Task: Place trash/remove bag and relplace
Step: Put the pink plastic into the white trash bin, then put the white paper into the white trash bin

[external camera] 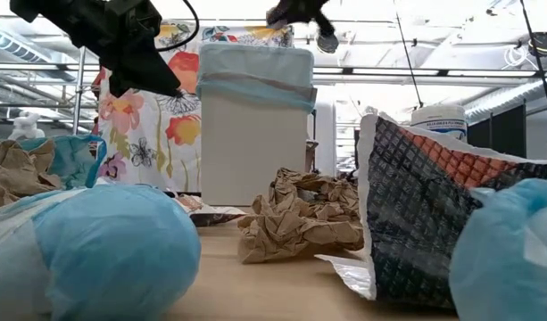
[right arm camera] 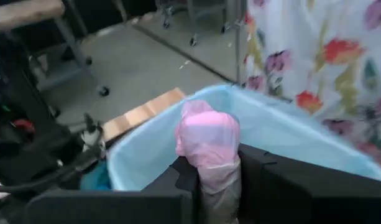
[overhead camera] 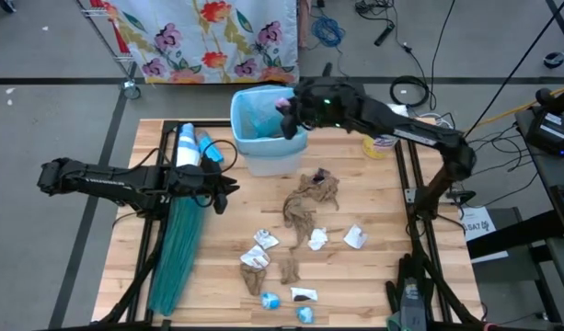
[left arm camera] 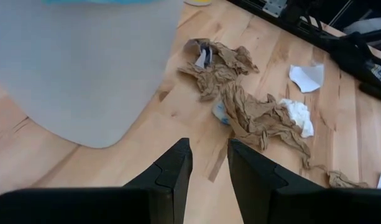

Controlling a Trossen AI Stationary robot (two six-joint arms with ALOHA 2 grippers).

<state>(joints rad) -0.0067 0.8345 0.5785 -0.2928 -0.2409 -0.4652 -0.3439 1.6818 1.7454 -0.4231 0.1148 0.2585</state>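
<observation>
**A:** Where's your right claw?

**B:** Your right gripper [overhead camera: 286,112] hangs over the open bin [overhead camera: 266,138] at the far side of the table [overhead camera: 374,276]. In the right wrist view a pink wrapper [right arm camera: 207,140] sits between the two fingers [right arm camera: 271,180], above the pale-blue bag [right arm camera: 283,134] lining the bin. The fingers flank it closely, but you can't tell whether they are clamped on it or letting go.

**A:** Left?

**B:** Your left gripper [overhead camera: 228,187] is well above the wood, just beside the bin's near side. Fingers [left arm camera: 171,174] a narrow gap apart, nothing between them.

**A:** Rest of the trash?

**B:** On the table, well apart from both claws. A brown paper towel [overhead camera: 311,198] lies mid-table, white wads [overhead camera: 316,239] and another brown scrap [overhead camera: 254,276] nearer the front, small blue wrappers [overhead camera: 270,300] at the front edge.

**A:** Spare bag?

**B:** The teal-green bag [overhead camera: 178,248] lies stretched along your left side, passing under the left arm.
</observation>
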